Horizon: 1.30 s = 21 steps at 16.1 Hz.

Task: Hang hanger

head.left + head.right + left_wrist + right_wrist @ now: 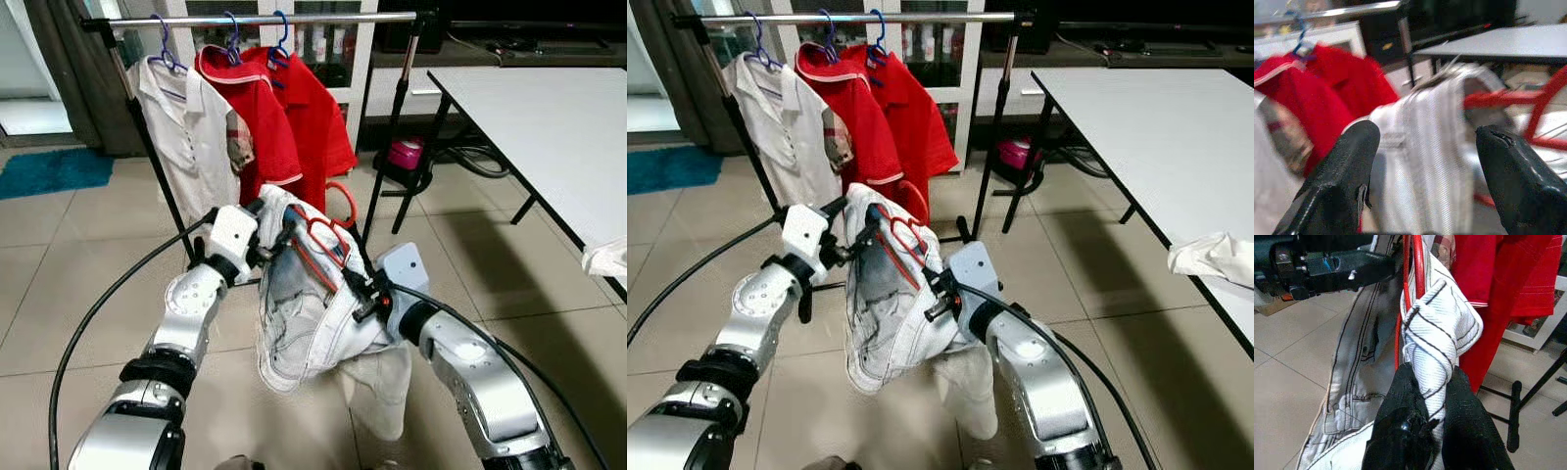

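Overall progress: not yet done; the red hanger (pixel 331 238) with its white shirt (pixel 304 313) is judged to be held below and in front of the rail (pixel 265 19), off it.
Clothes rack: the rail is seen across the top of the head views, already carrying a white polo (pixel 191 127) and two red shirts (pixel 284 117) on blue hangers.
Left to do: the hanger's hook, at centre frame, is judged to need lifting onto the rail beside the red shirts.
White shirt: pale denim with dark stitching along its seams, bunched and drooping from the hanger at centre, its tail hanging towards the tiled floor (pixel 59 284).
Right gripper (pixel 1435 431): fingers pinched together on a twisted fold of the shirt at the hanger's lower end.
Left gripper (pixel 1425 181): fingers spread apart, the shirt's upper edge lying just beyond them, gripping nothing.
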### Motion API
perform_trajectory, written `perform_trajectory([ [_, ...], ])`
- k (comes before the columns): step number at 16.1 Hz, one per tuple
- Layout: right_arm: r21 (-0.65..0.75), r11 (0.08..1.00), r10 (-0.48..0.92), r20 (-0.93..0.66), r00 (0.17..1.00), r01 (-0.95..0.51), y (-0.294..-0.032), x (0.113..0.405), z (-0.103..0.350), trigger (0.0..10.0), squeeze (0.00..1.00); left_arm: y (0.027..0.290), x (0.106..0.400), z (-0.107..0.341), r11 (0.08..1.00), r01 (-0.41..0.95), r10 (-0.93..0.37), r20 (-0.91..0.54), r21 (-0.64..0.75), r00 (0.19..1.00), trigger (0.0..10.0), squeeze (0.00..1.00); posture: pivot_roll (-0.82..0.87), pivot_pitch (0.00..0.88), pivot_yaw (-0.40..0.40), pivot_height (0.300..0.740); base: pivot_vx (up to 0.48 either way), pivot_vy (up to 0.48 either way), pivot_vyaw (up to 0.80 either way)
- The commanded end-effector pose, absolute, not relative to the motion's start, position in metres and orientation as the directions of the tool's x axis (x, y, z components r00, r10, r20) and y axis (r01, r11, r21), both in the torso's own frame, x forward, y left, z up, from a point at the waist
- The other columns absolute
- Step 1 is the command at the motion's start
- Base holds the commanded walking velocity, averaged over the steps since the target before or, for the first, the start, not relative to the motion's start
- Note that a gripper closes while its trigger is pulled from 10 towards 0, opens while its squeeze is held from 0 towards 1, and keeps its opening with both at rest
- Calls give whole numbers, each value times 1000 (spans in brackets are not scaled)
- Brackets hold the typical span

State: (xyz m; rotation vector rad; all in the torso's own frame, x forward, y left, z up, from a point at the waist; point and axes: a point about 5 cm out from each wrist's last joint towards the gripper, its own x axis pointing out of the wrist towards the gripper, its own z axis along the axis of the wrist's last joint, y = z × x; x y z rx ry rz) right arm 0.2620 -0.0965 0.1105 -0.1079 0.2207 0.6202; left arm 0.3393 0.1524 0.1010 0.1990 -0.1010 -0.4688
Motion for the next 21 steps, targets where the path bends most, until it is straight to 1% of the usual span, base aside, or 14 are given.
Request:
perform_trajectory([
  [1, -41, 802, 583, -166, 795, -596, -95, 262, 126, 0, 0, 154, 344, 105, 880, 421, -440, 46, 219, 897, 10000, 0, -176, 0, 19, 740, 0, 0, 0],
  [2, -44, 798, 588, -166, 792, -602, -94, 262, 126, 0, 0, 151, 344, 102, 864, 461, -474, 20, 205, 880, 10000, 0, -179, 0, 18, 740, 0, 0, 0],
  [3, -44, 796, 590, -165, 790, -604, -94, 262, 127, 0, 0, 150, 345, 102, 862, 464, -476, 10, 204, 879, 5137, 0, -179, 0, 18, 740, 0, 0, 0],
  [4, -45, 794, 592, -165, 789, -606, -93, 262, 127, 0, 0, 149, 345, 100, 863, 462, -472, 0, 203, 882, 0, 0, -182, 0, 18, 740, 0, 0, 0],
  [11, -53, 779, 610, -169, 774, -625, -89, 262, 125, 0, 0, 144, 347, 98, 858, 487, -492, -9, 163, 871, 0, 0, -189, 0, 22, 740, 0, 0, 0],
  [21, -56, 774, 615, -171, 769, -631, -88, 263, 126, 0, 0, 148, 348, 98, 862, 486, -489, -11, 143, 872, 0, 0, -185, 0, 21, 740, 0, 0, 0],
])
